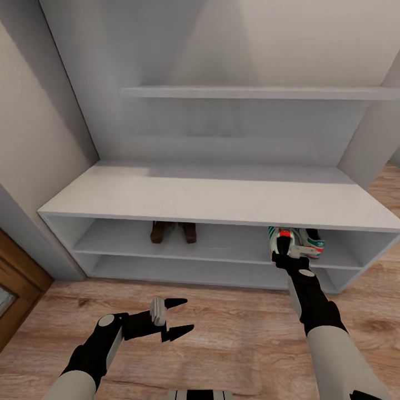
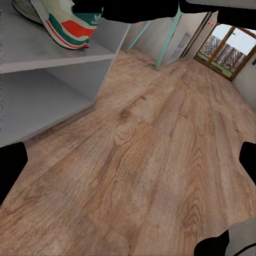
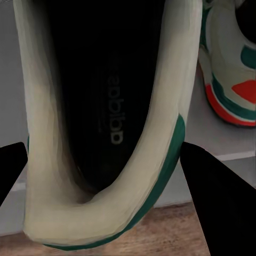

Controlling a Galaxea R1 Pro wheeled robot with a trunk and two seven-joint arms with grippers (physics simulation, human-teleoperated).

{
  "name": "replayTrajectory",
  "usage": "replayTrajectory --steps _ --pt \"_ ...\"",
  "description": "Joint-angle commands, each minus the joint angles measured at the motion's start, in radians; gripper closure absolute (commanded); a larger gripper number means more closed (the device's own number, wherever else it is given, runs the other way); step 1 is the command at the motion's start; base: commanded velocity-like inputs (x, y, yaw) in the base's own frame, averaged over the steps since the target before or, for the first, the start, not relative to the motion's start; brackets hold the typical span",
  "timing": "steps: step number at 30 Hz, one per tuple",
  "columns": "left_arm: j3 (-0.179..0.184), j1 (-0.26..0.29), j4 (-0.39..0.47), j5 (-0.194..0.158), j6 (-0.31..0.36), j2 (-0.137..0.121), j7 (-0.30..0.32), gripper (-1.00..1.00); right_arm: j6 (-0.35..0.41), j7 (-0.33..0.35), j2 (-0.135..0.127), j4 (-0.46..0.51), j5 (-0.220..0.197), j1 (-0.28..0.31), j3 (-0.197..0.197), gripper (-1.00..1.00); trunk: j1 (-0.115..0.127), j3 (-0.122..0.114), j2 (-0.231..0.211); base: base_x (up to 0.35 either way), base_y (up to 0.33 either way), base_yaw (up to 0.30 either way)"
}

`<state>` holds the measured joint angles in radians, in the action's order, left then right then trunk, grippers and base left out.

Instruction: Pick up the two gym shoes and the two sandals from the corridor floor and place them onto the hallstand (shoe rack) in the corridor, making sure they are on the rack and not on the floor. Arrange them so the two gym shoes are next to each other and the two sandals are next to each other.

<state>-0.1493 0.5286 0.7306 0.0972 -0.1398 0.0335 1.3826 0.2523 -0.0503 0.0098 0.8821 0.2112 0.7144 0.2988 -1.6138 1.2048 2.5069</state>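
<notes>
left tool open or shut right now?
Open. In the head view the left tool hovers over the corridor floor with its two dark fingers spread apart and nothing between them.

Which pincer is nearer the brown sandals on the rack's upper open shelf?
Left. The left pincer hangs open above the floor, just in front of and below the sandals. The right pincer is off to their right, at the gym shoes.

On the rack's (image 1: 211, 194) upper shelf the two sandals (image 1: 173, 231) stand side by side left of centre, the two shoes (image 1: 297, 241) side by side at the right end, well apart from them, with the floor (image 1: 233, 311) in front.
</notes>
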Motion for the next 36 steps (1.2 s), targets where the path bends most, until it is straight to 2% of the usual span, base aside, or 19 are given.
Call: replayTrajectory --steps 1,6,36 --pt "-0.007 0.001 0.001 0.010 -0.010 0.002 0.004 -1.00 0.005 0.000 0.001 0.001 0.008 0.000 0.002 1.00 0.000 0.001 0.000 0.196 -0.130 0.000" --pt "-0.007 0.001 0.001 0.010 -0.010 0.002 0.005 -1.00 0.005 0.000 0.001 0.001 0.008 0.000 0.002 1.00 0.000 0.001 0.000 0.177 -0.116 0.000" --pt "-0.007 0.001 0.001 0.010 -0.010 0.002 0.004 -1.00 0.005 0.001 0.001 0.001 0.008 0.000 0.003 1.00 0.000 0.001 0.000 0.058 -0.010 0.000"
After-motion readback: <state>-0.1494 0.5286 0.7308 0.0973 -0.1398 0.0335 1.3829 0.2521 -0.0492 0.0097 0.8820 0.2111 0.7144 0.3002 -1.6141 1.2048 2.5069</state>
